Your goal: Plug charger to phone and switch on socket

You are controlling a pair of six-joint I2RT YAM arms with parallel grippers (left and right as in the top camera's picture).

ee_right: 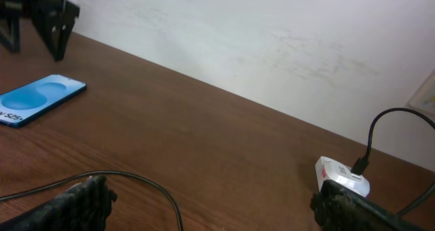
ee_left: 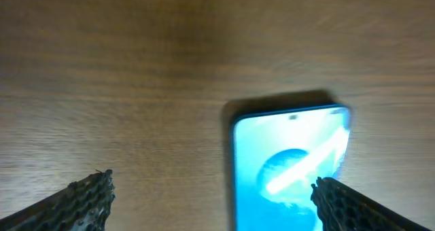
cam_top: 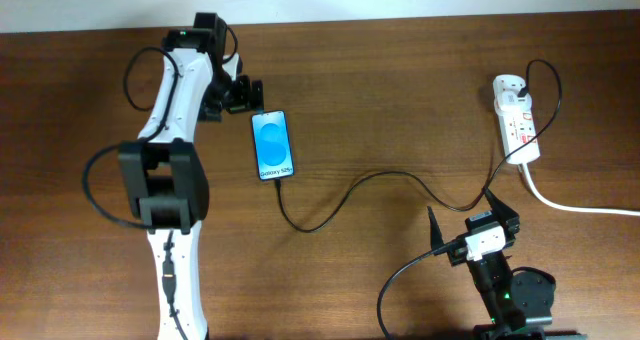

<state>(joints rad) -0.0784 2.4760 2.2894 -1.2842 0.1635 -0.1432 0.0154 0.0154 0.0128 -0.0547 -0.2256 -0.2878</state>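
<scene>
Plainly, the left gripper (ee_left: 212, 185) has its jaws spread wide and holds nothing. In its blurred wrist view the two fingertips (ee_left: 92, 190) sit at the bottom corners, and the top end of the phone (cam_top: 272, 145) lies on the wood between them, nearer the right-hand one. From overhead, the left arm (cam_top: 170, 160) reaches from the near edge to the far side of the worktop (cam_top: 400, 90). Its wrist is turned in towards the phone's far end, close to it but not touching.

The right gripper (ee_right: 209, 193) also has its jaws well apart and empty. Its arm (cam_top: 505, 285) is folded low at the near right edge, with the wrist looking across the wood.

The phone lies flat, screen up and lit blue, left of centre. The charger (cam_top: 400, 176) runs from the phone's near edge in a loose wave across the wood, past the right gripper, up to the socket (cam_top: 515, 120) at the far right. I cannot tell whether the plug tip is fully seated or how the socket's switches are set.
</scene>
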